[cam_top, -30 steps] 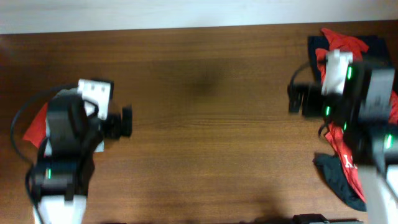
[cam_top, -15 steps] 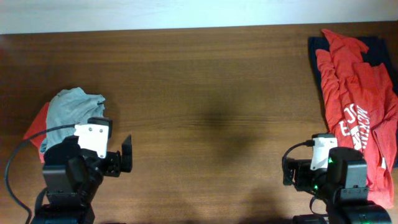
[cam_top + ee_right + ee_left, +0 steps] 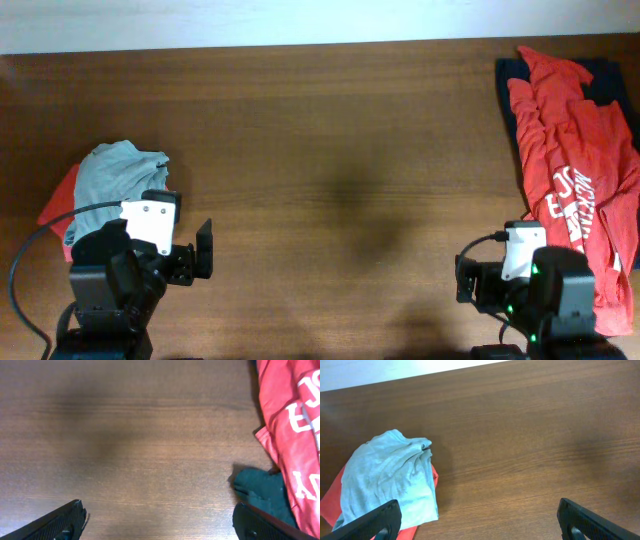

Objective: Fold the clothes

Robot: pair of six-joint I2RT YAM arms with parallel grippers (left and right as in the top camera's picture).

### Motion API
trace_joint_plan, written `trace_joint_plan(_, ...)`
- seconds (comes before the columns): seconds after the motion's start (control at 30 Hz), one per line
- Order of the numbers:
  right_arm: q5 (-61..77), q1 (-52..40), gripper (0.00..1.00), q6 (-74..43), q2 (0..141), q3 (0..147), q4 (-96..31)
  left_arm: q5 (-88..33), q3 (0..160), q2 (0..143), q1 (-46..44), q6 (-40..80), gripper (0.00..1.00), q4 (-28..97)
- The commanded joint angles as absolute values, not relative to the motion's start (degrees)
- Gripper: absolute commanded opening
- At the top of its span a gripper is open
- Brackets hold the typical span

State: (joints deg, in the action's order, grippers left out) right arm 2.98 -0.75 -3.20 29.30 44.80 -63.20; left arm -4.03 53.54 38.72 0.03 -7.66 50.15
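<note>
Risk of bunching for red shirt (image 3: 570,150), heaped at right edge, if pinched through several layers; left tool (image 3: 480,527) and right tool (image 3: 160,522) spread wide, empty, low in frame.

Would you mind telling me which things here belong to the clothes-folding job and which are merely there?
Part of the job:
grey garment
red garment beneath it
red printed shirt
dark garment under that shirt

Merely there:
wooden table
pale strip beyond the table's far edge
</note>
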Motion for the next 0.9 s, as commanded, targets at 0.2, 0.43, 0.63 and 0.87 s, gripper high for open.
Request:
trace_joint_plan(0.2, 2.3, -3.5, 0.99, -3.9, 9.7, 42.4, -64.6, -4.0, 53.2, 38.6, 0.3, -7.2, 0.99, 50.2)
trace_joint_plan(0.43, 2.3, -3.4, 0.99, -0.6, 0.2, 33.2, -53.3, -4.0, 53.2, 38.6, 0.3, -7.2, 0.99, 50.2)
trace_joint_plan(0.63, 2.3, -3.4, 0.99, 3.9, 0.2, 17.8, -27.3, -4.0, 53.2, 38.6, 0.3, -7.2, 0.99, 50.2)
trace_joint_plan(0.87, 0.0, -3.4, 0.99, 4.3, 0.2, 0.1, 1.9, -4.0, 53.2, 38.6, 0.3, -7.2, 0.99, 50.2)
